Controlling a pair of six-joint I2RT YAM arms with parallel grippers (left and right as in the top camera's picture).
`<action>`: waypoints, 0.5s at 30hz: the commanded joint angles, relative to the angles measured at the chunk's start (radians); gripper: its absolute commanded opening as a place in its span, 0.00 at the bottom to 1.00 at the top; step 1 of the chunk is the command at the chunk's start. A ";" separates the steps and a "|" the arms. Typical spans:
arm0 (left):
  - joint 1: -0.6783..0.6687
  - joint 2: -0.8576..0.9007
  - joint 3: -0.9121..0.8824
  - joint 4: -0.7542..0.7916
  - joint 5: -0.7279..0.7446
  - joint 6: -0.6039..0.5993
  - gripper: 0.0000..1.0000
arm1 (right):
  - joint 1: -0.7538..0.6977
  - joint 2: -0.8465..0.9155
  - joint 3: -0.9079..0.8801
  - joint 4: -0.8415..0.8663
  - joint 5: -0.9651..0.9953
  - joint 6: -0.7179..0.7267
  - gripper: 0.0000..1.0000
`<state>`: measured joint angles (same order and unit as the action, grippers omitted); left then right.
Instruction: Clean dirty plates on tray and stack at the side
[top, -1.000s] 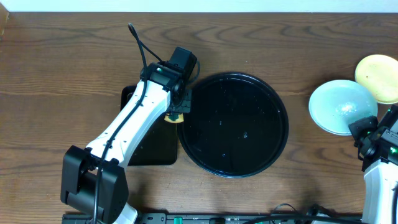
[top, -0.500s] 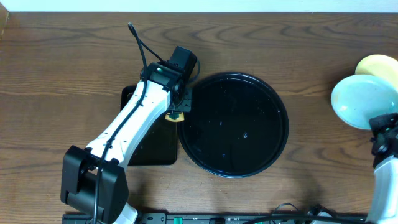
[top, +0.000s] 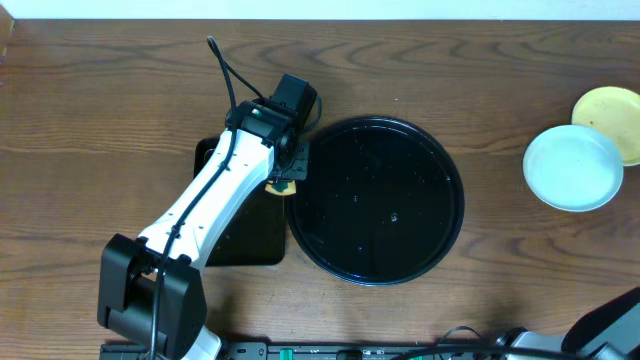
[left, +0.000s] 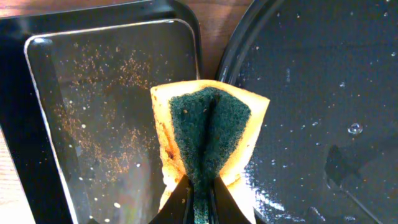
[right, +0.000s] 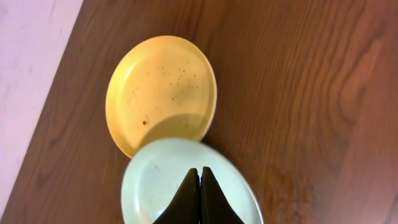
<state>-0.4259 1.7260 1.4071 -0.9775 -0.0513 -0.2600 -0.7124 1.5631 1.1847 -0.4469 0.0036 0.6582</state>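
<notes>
The round black tray (top: 440, 160) sits mid-table, wet with droplets and carrying no plates. To its right, on the bare wood, a mint-green plate (top: 573, 168) overlaps the edge of a yellow plate (top: 610, 110). In the right wrist view the yellow plate (right: 161, 87) has a few brown specks, and the mint plate (right: 155, 186) lies below it. My right gripper (right: 199, 173) is shut and drawn back from the mint plate, with nothing between its fingers. My left gripper (left: 199, 190) is shut on a yellow-and-green sponge (left: 208, 130), which it holds over the tray's left rim (left: 239, 43).
A smaller rectangular black tray (top: 250, 240) lies left of the round one, speckled with brown crumbs and drops in the left wrist view (left: 99, 112). The left arm (top: 210, 200) stretches across it. The right arm's base (top: 610, 335) shows at the front right corner.
The mint plate has shifted right and now rests against the yellow one. My right arm has pulled back toward the front right corner. The left arm and the sponge have stayed still.
</notes>
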 joint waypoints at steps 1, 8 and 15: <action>0.007 0.002 -0.005 0.002 -0.001 0.017 0.08 | -0.014 0.041 0.067 -0.042 -0.036 -0.031 0.02; 0.007 0.002 -0.005 0.016 -0.001 0.016 0.08 | -0.013 0.043 0.071 -0.114 -0.039 -0.054 0.02; 0.007 0.002 -0.005 0.015 -0.001 0.016 0.08 | 0.068 0.043 0.071 -0.292 -0.066 -0.065 0.01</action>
<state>-0.4259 1.7260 1.4071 -0.9615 -0.0513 -0.2573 -0.7063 1.6001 1.2358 -0.6937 -0.0387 0.6159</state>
